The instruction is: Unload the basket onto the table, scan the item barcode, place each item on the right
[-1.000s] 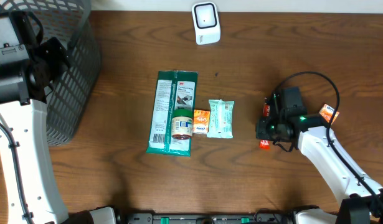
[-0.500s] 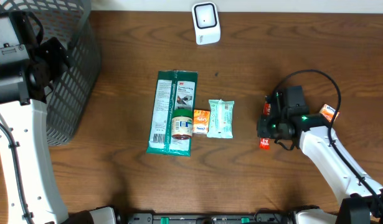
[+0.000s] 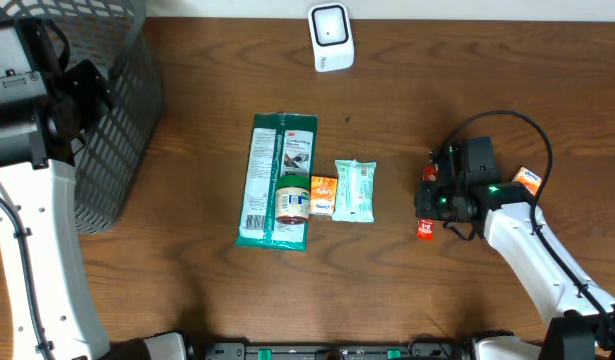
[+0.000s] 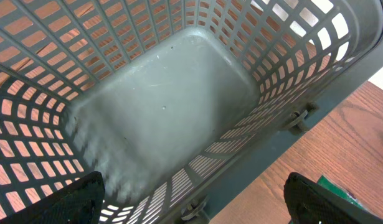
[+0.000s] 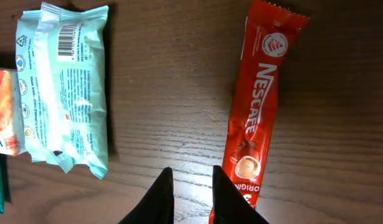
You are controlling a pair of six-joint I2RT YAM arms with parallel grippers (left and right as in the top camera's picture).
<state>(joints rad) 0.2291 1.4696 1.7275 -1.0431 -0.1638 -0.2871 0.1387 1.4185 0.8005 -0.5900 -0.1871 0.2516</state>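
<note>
Right pincer (image 5: pixel 191 177), nearer arm, barely parted and empty, sits at lower centre; Nescafe stick (image 5: pixel 256 106) lies just right, long axis running up-frame.

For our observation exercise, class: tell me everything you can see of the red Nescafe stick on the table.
The red Nescafe stick is a long, slim, glossy sachet with a serrated end, white lettering and a coffee-cup picture near the other end. It lies flat on the wooden table, seemingly unopened, apart from the pale green packet. One finger of the right tool overlaps its lower edge in the wrist view; contact cannot be told.
</note>
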